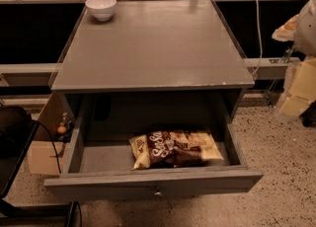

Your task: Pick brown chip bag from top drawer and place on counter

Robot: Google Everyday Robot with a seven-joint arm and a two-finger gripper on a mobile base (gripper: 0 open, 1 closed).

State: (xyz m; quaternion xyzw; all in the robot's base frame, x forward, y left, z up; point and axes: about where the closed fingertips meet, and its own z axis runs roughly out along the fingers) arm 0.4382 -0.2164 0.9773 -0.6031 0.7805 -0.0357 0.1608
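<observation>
The brown chip bag (175, 149) lies flat in the open top drawer (153, 180), right of the middle, with its white script lettering facing up. The drawer is pulled out, and its small round knob (158, 193) shows on the front panel. The grey counter (153, 48) spreads above it. My gripper (296, 93) is a pale shape at the right edge of the view. It hangs beside the cabinet's right side, above the floor, well away from the bag, and holds nothing that I can see.
A white bowl (101, 7) stands at the counter's back left corner. A white cable (257, 28) hangs down behind the right side. A cardboard box (44, 154) and a black cable (52, 144) sit on the floor to the left.
</observation>
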